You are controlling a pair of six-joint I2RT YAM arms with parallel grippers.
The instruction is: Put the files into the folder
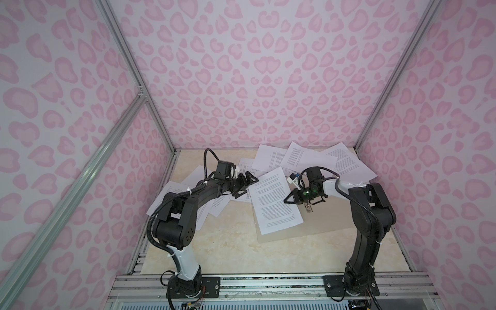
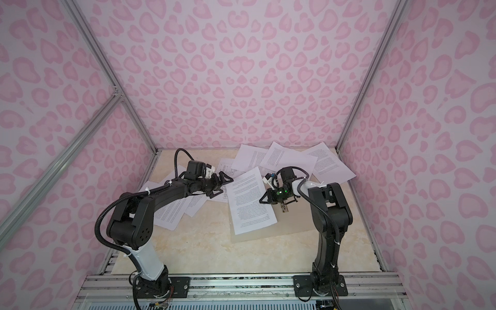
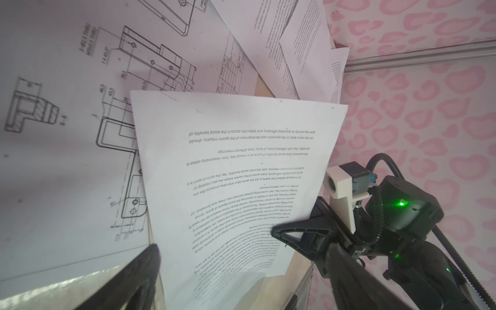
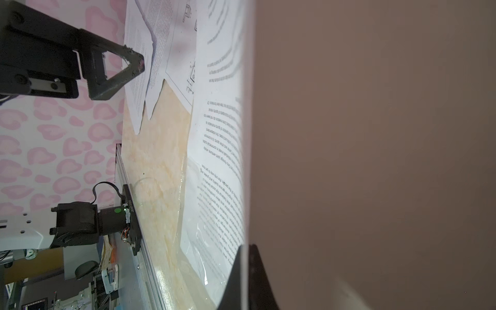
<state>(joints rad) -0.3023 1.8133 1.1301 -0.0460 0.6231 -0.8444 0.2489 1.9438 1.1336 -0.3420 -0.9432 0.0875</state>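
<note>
Likely feather-light and floppy, the printed sheet (image 1: 273, 206) on the folder (image 1: 327, 220) toward the tabletop's (image 1: 214, 241) three o'clock suits an edge pinch, where the right pincer (image 1: 285, 201) is clamped; the left pincer (image 1: 247, 186) gapes empty

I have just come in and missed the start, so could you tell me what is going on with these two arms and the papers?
The right gripper has its jaws shut on the edge of a white printed paper sheet, holding it over the flat clear plastic folder. The left gripper hovers open beside that sheet, above a white sheet with line drawings, holding nothing. The other white printed sheets lie scattered, loose, at the back and left.
</note>
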